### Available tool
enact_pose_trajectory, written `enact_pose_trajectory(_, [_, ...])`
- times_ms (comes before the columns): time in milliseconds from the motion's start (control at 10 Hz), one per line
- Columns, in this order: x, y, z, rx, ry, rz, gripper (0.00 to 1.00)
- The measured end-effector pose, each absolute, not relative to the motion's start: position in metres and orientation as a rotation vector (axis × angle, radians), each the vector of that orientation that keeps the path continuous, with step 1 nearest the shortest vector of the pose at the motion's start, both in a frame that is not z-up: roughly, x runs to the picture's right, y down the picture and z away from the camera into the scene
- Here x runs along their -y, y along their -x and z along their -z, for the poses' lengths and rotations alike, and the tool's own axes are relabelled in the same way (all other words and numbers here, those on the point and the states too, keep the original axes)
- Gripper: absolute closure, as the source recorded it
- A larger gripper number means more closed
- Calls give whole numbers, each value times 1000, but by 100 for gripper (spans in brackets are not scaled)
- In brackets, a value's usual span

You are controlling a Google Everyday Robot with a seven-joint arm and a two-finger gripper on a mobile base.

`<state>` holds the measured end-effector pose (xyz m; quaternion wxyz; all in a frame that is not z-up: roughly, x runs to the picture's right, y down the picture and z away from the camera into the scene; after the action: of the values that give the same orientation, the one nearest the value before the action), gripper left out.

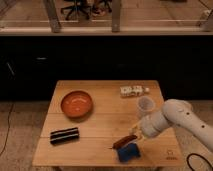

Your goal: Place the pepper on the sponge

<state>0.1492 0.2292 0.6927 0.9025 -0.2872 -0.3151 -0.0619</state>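
The pepper is a slender reddish-brown piece, tilted with its thin tip pointing down-left, just above the table's front right area. My gripper holds its upper right end, at the end of the white arm coming in from the right. The sponge, a small bright blue block, lies on the wooden table directly below and slightly right of the pepper. Whether the pepper touches the sponge, I cannot tell.
An orange bowl sits at the left. A black striped bar lies near the front left. A clear cup stands behind the gripper, and a small white packet lies at the back right.
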Motion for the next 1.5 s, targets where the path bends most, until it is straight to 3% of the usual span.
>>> enact_pose_trajectory(800, [-253,-169,-689,675,640,94,100])
enact_pose_trajectory(1500, [-280,-171,-723,620,732,65,100])
